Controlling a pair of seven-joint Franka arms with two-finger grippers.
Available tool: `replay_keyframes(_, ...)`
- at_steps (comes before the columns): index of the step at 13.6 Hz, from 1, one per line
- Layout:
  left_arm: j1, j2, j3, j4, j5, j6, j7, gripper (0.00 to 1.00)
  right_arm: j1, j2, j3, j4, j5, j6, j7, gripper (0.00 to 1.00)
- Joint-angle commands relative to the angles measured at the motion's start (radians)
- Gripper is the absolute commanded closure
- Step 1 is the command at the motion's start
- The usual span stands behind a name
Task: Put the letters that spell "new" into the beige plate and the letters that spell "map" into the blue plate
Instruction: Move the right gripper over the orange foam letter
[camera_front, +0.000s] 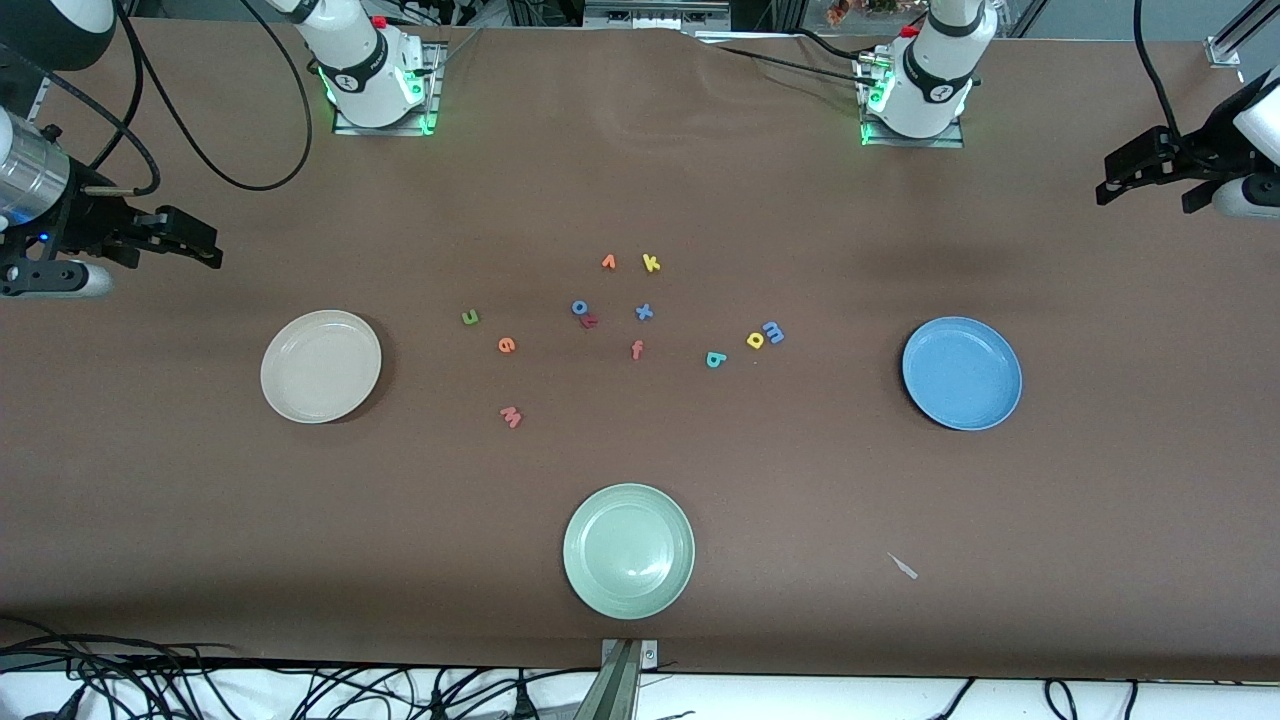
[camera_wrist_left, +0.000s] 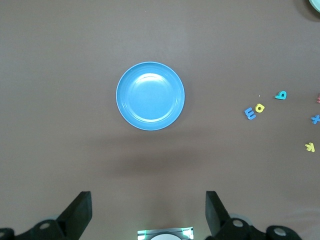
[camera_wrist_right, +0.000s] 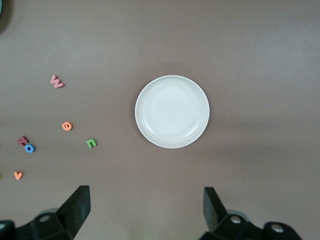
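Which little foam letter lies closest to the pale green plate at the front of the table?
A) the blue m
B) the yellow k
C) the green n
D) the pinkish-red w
D. The pinkish-red w lies lowest of all the letters in the front view, so it is nearest the pale green plate; the green n, yellow k and blue m all lie farther from it.

letters lie scattered between the beige plate (camera_front: 320, 366) and the blue plate (camera_front: 962, 373), both empty.
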Motion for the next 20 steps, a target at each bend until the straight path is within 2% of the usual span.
replay_keyframes(1, 0.011, 0.008, -0.008, 0.026, -0.019, -0.022, -0.002, 0.0, 0.008, 0.025, 0.012, 0.003, 0.007, 0.008, 0.004, 0.0)
replay_keyframes(6, 0.011, 0.008, -0.008, 0.026, -0.019, -0.022, 0.0, 0.0, 0.103, 0.112, 0.035, 0.012, 0.0, 0.022, -0.007, 0.0)
replay_keyframes(10, 0.011, 0.008, -0.008, 0.026, -0.018, -0.022, 0.0, 0.0, 0.18, 0.201, 0.039, 0.0, 0.023, 0.129, 0.025, 0.0)
replay_keyframes(11, 0.011, 0.008, -0.008, 0.026, -0.018, -0.022, 0.0, 0.0, 0.192, 0.218, 0.039, -0.018, 0.041, 0.172, 0.062, 0.0)
replay_keyframes(16, 0.009, 0.008, -0.011, 0.026, -0.009, -0.022, 0.001, 0.0, 0.292, 0.235, 0.041, -0.242, 0.038, 0.503, 0.122, 0.0)
replay_keyframes(20, 0.006, 0.008, -0.013, 0.028, -0.009, -0.022, 0.001, 0.0, 0.345, 0.27, 0.041, -0.337, 0.037, 0.658, 0.143, 0.0)
